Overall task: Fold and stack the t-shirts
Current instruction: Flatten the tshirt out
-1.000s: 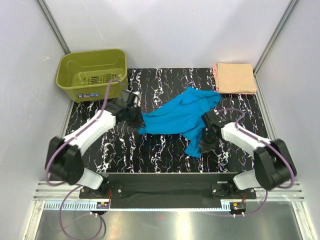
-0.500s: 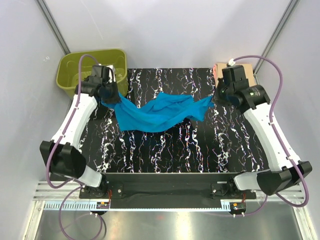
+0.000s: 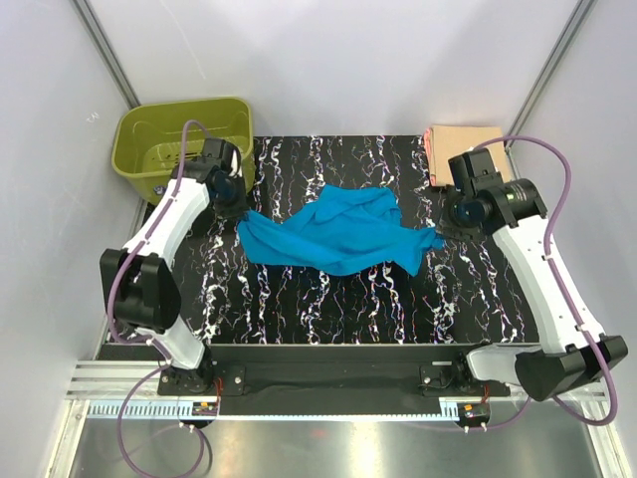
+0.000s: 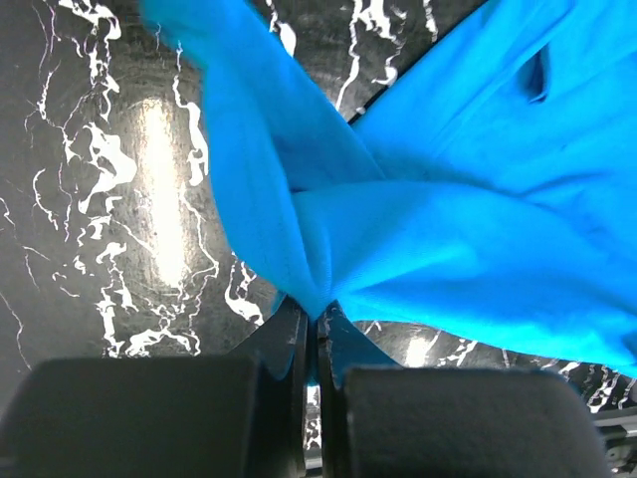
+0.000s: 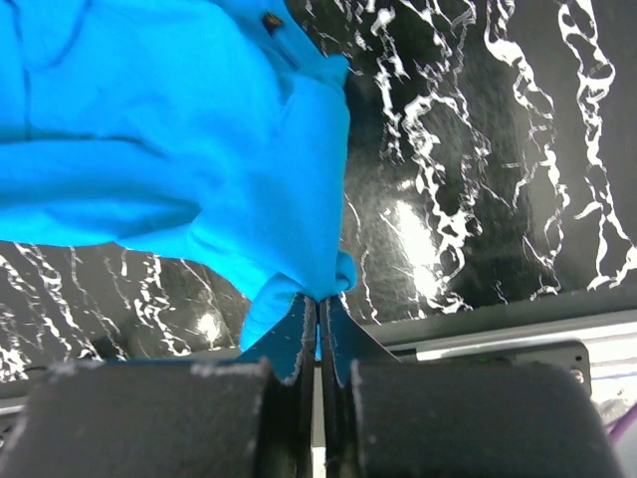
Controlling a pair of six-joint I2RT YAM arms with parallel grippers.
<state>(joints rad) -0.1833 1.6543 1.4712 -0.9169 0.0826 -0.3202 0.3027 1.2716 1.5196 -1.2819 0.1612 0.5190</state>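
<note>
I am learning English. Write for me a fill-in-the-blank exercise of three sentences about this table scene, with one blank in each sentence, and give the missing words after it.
1. Neither gripper is open: the left gripper and the right gripper are each ____ on an edge of the blue t-shirt.
2. The peach t-shirt lies folded at the far ____ corner of the table.
3. The olive-green basket stands at the far ____ corner.

Missing words: shut; right; left.
</note>
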